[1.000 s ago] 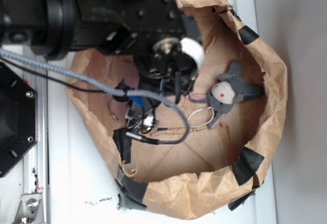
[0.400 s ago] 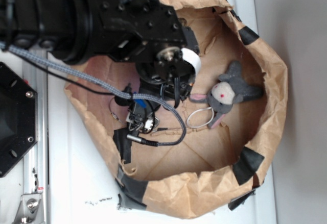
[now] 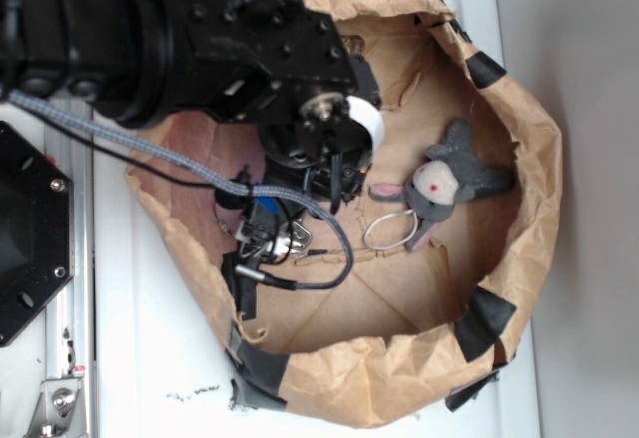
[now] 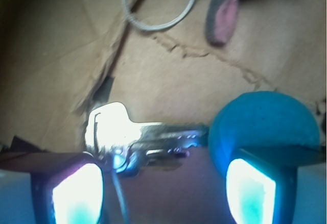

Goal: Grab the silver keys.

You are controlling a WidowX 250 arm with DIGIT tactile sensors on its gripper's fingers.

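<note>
The silver keys [image 4: 133, 137] lie flat on the brown floor of the paper bag [image 3: 519, 258], toward the bag's left side, and they shine very bright in the wrist view. In the view from outside they show only as a small shiny spot [image 3: 283, 249] under the black arm. The gripper [image 4: 163, 191] hangs right over them with its two fingers [image 4: 76, 193] spread wide apart, and nothing is held between them. One finger is just by the head of the keys, and the other is by a blue ball [image 4: 260, 129] that sits just beside the tips of the keys. Farther toward the middle of the bag lies a thin pale ring [image 3: 389, 228]. It sits by a grey plush toy [image 3: 449, 184] with pink ears, which lies near the bag's right wall.
</note>
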